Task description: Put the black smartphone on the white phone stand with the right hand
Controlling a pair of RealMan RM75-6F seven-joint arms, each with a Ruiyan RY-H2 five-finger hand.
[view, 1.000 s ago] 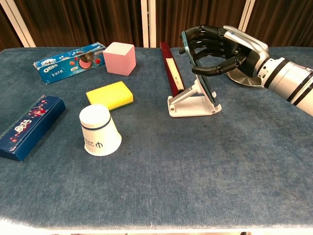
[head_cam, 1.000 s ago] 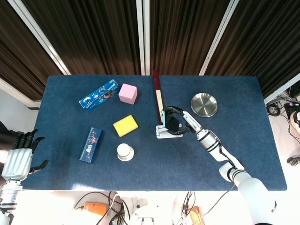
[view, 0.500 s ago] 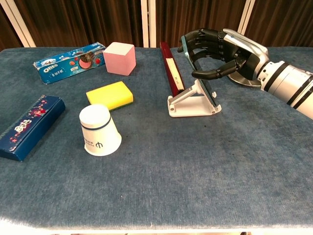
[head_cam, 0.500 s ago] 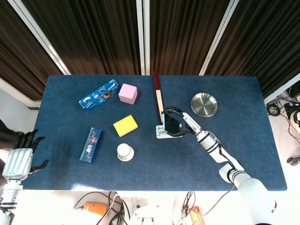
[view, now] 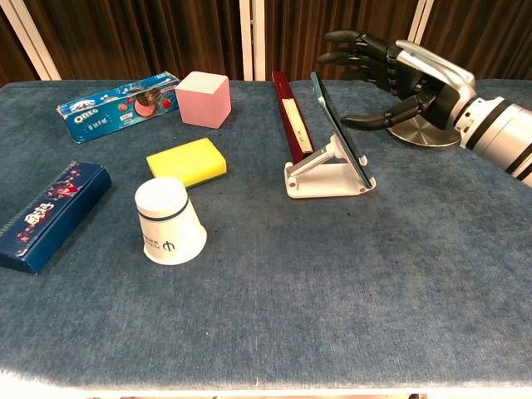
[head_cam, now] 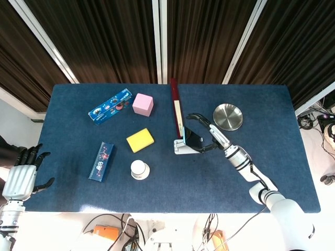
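Observation:
The black smartphone [head_cam: 191,138] [view: 337,126] leans tilted on the white phone stand [head_cam: 183,148] [view: 324,174] near the middle of the blue table. My right hand [head_cam: 209,135] [view: 397,76] hovers just right of the phone, fingers spread and apart from it, holding nothing. My left hand [head_cam: 22,172] hangs off the table's left edge in the head view, fingers apart and empty.
A long dark red box [view: 289,118] leans behind the stand. A steel dish [head_cam: 227,116] lies behind my right hand. A yellow sponge [view: 187,161], a white cup [view: 169,221], a pink cube [view: 202,98], an Oreo box [view: 116,96] and a blue box [view: 48,214] sit to the left.
My right hand has let go of the smartphone and drawn back to the right with its fingers opened. The phone stays leaning on the stand.

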